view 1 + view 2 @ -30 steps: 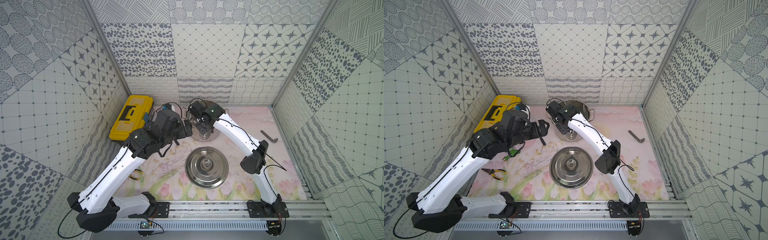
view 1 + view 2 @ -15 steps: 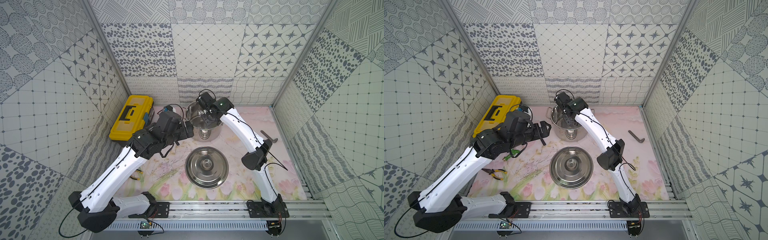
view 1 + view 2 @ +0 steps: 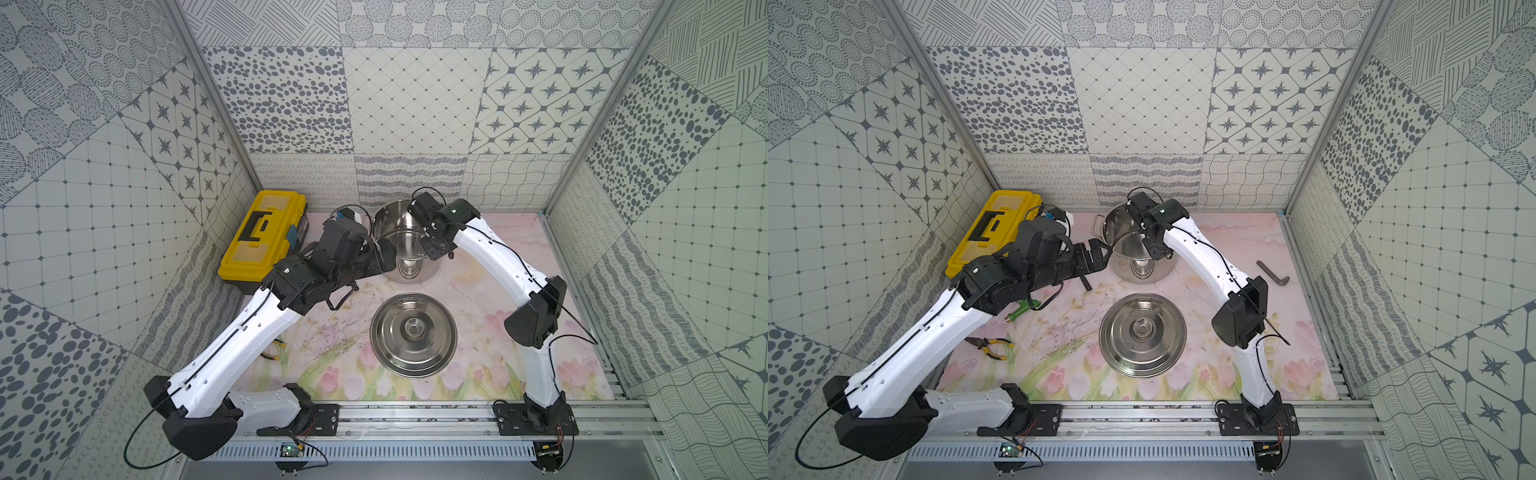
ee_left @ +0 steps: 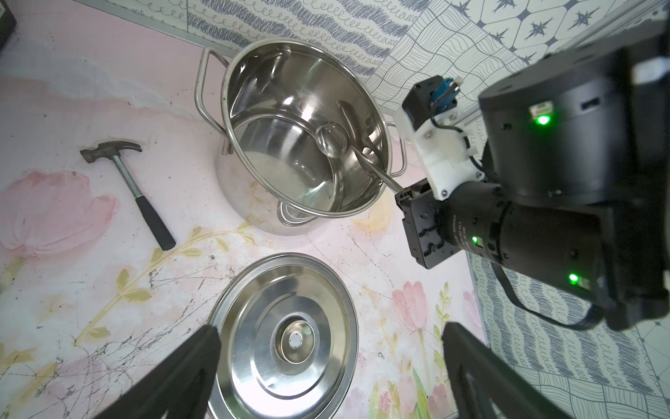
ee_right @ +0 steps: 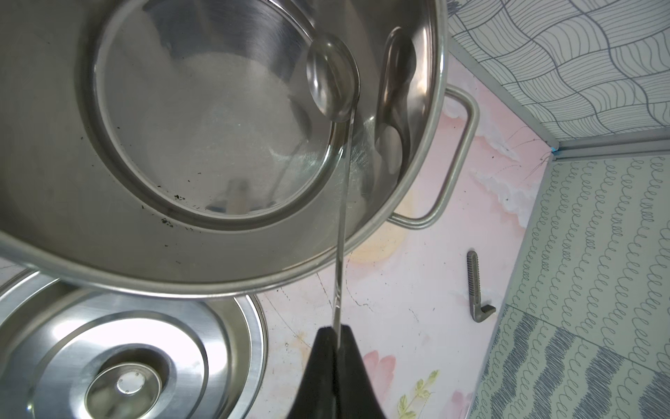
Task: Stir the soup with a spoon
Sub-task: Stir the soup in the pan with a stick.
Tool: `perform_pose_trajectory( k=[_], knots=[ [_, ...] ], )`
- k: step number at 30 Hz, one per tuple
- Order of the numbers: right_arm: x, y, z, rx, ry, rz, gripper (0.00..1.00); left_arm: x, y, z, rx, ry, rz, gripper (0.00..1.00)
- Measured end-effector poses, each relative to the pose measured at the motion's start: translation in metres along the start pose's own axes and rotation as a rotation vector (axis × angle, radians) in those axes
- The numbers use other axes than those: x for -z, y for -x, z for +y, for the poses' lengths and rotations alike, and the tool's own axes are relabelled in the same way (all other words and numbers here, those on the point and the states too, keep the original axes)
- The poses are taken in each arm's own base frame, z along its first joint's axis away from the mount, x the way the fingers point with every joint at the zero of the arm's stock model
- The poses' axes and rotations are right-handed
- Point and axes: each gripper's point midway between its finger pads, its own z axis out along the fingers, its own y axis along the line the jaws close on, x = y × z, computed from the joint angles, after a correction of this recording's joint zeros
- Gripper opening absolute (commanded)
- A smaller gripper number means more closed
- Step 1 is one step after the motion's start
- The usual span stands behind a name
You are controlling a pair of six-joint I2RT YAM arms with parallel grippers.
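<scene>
Stirring step: the right arm holds a steel ladle (image 5: 331,79) inside a bare steel stockpot (image 3: 405,245).

The pot stands just below the right gripper (image 5: 335,328), whose jaws pinch tight on the end of the ladle's thin handle. The ladle's bowl hangs inside, close to the wall. The next move likely calls for slow circles clear of the rim. The left gripper (image 4: 330,328) hovers beside the pot, spread wide and empty, above the lid (image 3: 413,334).
</scene>
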Motion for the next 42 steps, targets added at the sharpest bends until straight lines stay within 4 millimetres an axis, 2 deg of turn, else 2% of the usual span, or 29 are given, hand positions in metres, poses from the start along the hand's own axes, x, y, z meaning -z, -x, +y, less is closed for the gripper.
perform_pose_trajectory(
  k=[5,14,20,29,36,42],
  knots=[
    [0.019,-0.008,0.009,-0.018,0.037,-0.032,0.0,-0.002,0.001,-0.006,0.001,-0.023,0.001,1.0],
    [0.032,-0.011,0.046,-0.032,0.147,-0.043,0.0,-0.002,0.006,-0.011,0.006,-0.047,-0.017,0.99],
    [0.042,0.008,0.061,-0.056,0.203,-0.088,0.0,0.0,0.009,-0.013,0.01,-0.059,-0.032,0.99],
    [0.035,0.04,0.075,-0.079,0.22,-0.135,0.0,0.013,0.007,-0.003,0.02,-0.053,-0.065,1.0],
    [0.026,0.06,0.074,-0.095,0.215,-0.163,0.0,0.02,0.008,0.006,0.036,-0.033,-0.089,0.99],
    [0.017,0.061,0.051,-0.118,0.181,-0.149,0.0,0.02,0.008,0.011,0.046,-0.02,-0.096,0.99]
  ],
)
